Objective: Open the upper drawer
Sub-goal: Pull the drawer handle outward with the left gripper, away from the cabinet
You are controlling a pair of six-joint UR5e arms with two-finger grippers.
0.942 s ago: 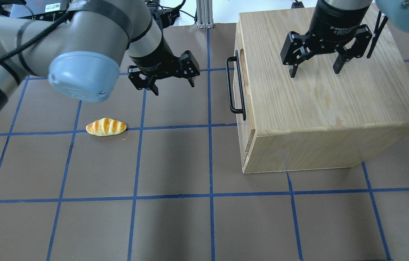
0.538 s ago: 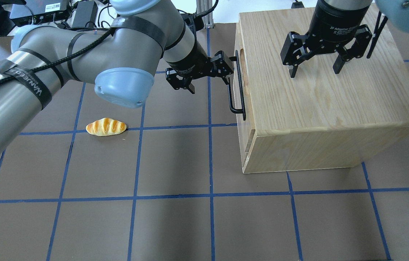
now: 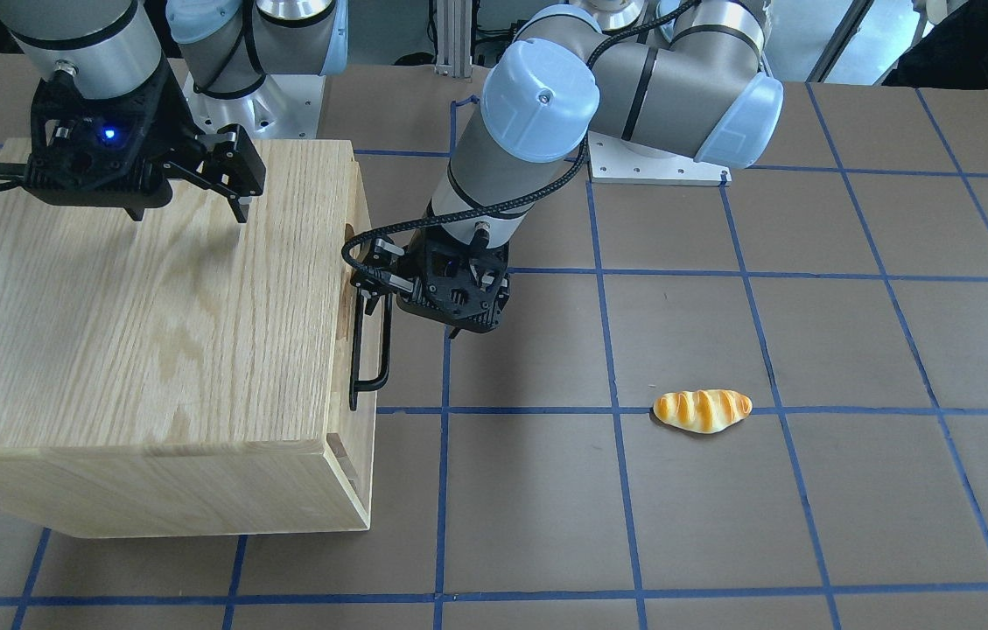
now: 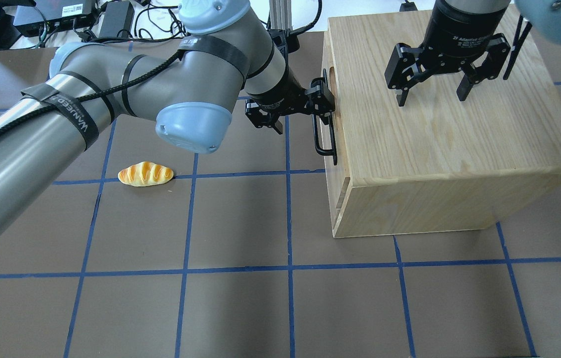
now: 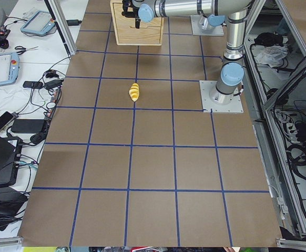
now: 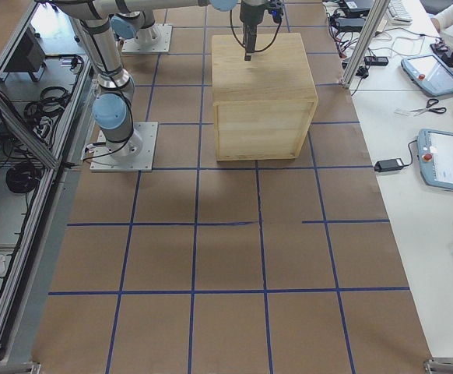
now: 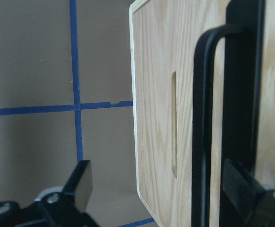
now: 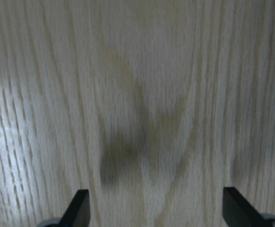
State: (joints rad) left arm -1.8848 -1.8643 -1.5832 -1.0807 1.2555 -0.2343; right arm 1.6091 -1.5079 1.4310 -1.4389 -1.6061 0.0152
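The upper drawer [image 4: 332, 107] is the top front panel of a light oak cabinet [image 4: 439, 134] and it is shut. Its long black bar handle [image 4: 322, 136] faces the table's middle. My left gripper [image 4: 301, 112] is open at the handle's far end, close to the drawer front. In the left wrist view the handle [image 7: 201, 132] stands between the two fingers [image 7: 83, 182], near the panel [image 7: 156, 118]. My right gripper [image 4: 429, 94] is open and empty just above the cabinet's top. In the front-facing view the left gripper [image 3: 415, 311] is beside the handle [image 3: 384, 350].
A toy bread roll [image 4: 145, 174] lies on the brown mat to the left of the cabinet, but to its right in the front-facing view [image 3: 702, 409]. The mat has a grid of blue tape lines. Cables and boxes lie past the far edge [image 4: 61, 15].
My left arm has swung right from the table's middle to the drawer front, bringing its open gripper up to the handle. The right gripper and the bread roll have not moved.
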